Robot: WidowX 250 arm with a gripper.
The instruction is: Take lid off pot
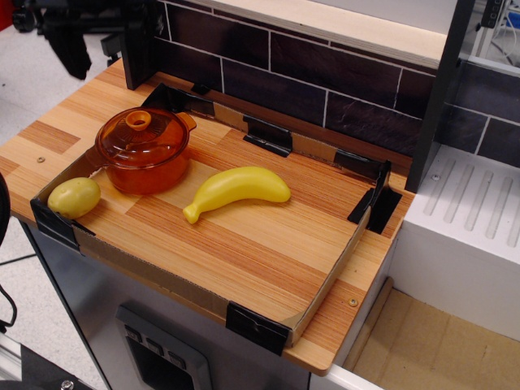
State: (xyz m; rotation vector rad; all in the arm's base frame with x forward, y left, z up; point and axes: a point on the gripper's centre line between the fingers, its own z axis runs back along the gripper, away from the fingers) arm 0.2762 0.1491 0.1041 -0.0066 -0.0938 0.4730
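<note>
The translucent orange lid point(149, 139) sits closed on the orange pot point(152, 172) at the back left of the wooden board, its small round knob upright in the middle. My black gripper point(71, 50) hangs at the top left edge of the view, above the counter and well behind and to the left of the pot. It touches nothing. Its fingers are a dark shape partly cut off by the frame, so how they stand is unclear.
A yellow banana point(236, 188) lies right of the pot. A yellowish potato point(74, 197) lies at the front left corner. A low cardboard rim with black corner clips point(257, 326) surrounds the board. A dark tiled wall point(325, 81) stands behind, and a white drainer point(471, 211) sits at the right.
</note>
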